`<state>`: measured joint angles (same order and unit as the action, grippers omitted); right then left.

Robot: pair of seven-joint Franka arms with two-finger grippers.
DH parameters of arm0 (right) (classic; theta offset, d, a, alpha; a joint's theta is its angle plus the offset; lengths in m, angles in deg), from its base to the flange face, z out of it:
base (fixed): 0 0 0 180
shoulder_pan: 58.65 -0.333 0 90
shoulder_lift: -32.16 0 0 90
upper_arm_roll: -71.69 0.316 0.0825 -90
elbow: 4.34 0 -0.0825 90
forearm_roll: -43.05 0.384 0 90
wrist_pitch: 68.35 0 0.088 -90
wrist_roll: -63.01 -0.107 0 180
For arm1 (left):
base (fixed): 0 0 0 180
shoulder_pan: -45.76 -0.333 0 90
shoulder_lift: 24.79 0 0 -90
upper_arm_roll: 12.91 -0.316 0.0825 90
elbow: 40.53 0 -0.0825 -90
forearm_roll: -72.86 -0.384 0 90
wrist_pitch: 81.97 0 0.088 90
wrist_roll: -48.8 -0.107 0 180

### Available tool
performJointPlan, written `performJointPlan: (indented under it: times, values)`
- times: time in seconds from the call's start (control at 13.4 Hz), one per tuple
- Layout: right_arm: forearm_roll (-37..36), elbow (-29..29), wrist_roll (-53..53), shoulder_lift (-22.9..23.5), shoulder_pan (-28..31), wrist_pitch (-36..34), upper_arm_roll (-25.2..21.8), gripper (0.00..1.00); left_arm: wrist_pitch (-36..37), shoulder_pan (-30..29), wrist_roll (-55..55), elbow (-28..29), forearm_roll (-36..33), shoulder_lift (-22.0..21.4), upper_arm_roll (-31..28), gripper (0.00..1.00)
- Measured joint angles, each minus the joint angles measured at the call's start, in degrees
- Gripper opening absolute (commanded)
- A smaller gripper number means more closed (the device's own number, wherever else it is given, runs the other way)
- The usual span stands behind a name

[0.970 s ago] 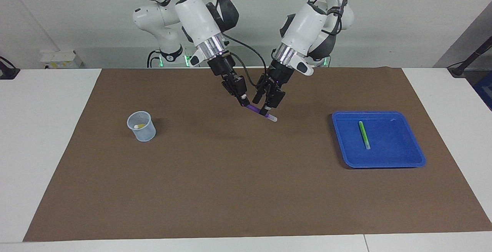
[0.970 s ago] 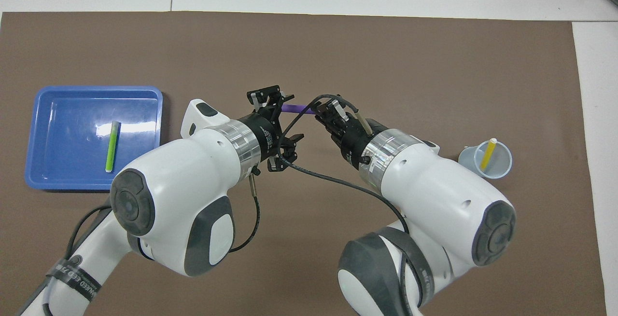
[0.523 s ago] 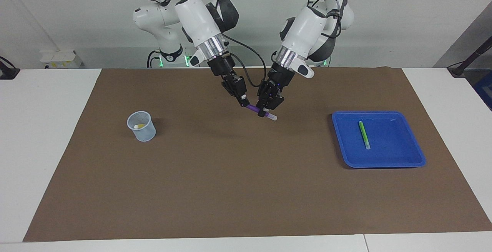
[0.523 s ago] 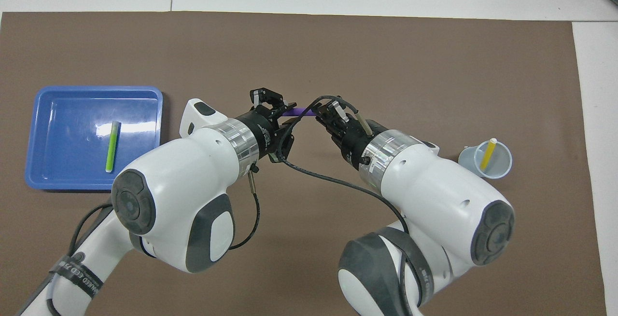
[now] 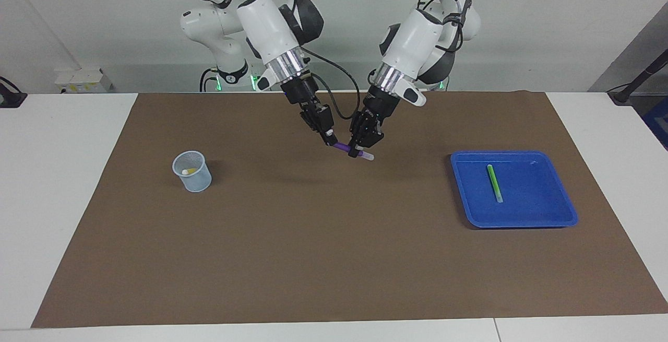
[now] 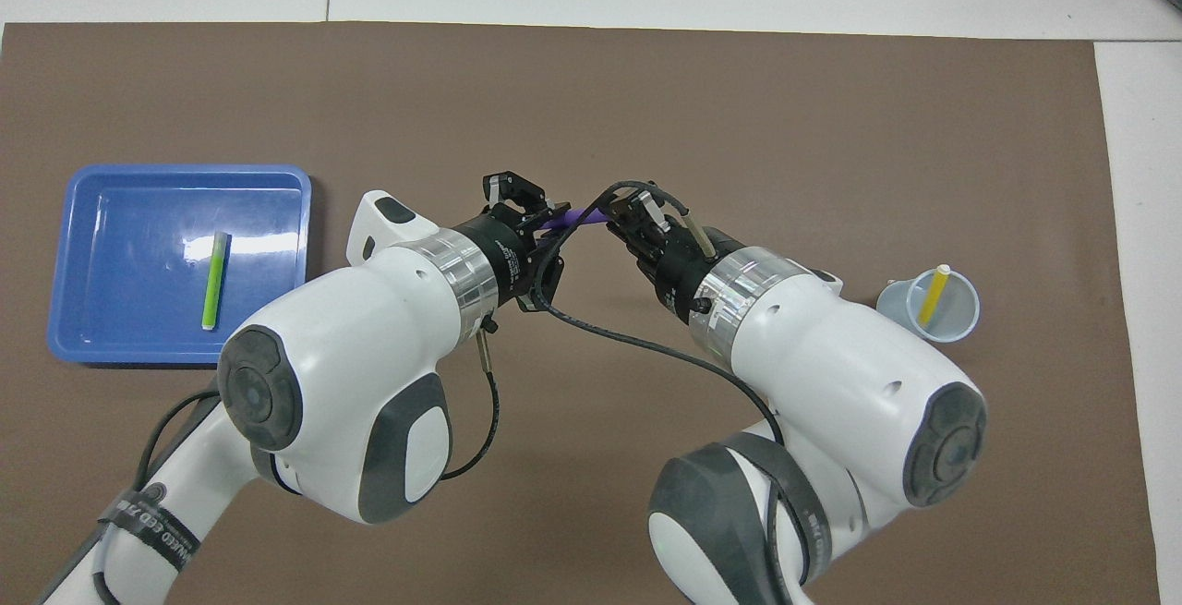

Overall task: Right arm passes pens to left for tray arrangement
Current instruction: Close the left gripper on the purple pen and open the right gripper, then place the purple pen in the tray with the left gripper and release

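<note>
- Biggest worry: this is mid-handover, up in the air over the middle of the brown mat (image 5: pixel 334 258). The purple pen (image 5: pixel 344 149) hangs between the two grippers, well apart from the blue tray (image 5: pixel 563 211). If both let go or pull at once, I'd guess it drops and rolls.
- The left gripper (image 5: pixel 357 153) is clenched on the pen near its pale end, so that side looks secure.
- The right gripper (image 5: pixel 331 142) is at the pen's other end. Can't tell whether it's gripping or loosening. If it hangs on while the left arm heads for the tray, the pen could twist or get yanked out.
- The black cable (image 6: pixel 628 342) loops close over the pen and the left gripper, could snag.
- Smaller stuff: the green pen (image 5: pixel 493 183) already lies in the tray, so a sloppy drop could knock it.
- The yellow pen (image 6: pixel 933 295) stands tilted in the small cup (image 5: pixel 193 175) toward the right arm's end. That cup looks light, easy to tip.
</note>
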<state>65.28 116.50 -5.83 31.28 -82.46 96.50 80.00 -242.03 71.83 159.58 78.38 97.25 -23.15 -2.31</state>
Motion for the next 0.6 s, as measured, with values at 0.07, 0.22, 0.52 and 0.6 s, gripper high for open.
performJointPlan:
  times: [0.07,0.22,0.52,0.6]
  values:
    - [0.92,-0.18,0.00,0.00,0.10,0.03,-0.01,1.00,0.00,0.01,-0.17,0.06,0.00,0.02,0.06,0.00]
    - [1.34,-0.55,0.75,-0.02,0.49,-0.36,-0.19,1.00,0.10,-0.14,-3.11,0.18,-0.04,0.04,-0.14,0.00]
    - [1.40,-1.47,22.60,-0.42,5.91,-15.36,-0.42,1.00,9.14,-4.30,-23.12,0.25,-0.06,-0.04,-0.67,0.00]
    - [1.40,-1.87,29.24,-0.73,7.97,-20.20,-0.51,1.00,13.30,-6.22,-30.23,0.13,-0.07,-0.18,-0.72,0.00]
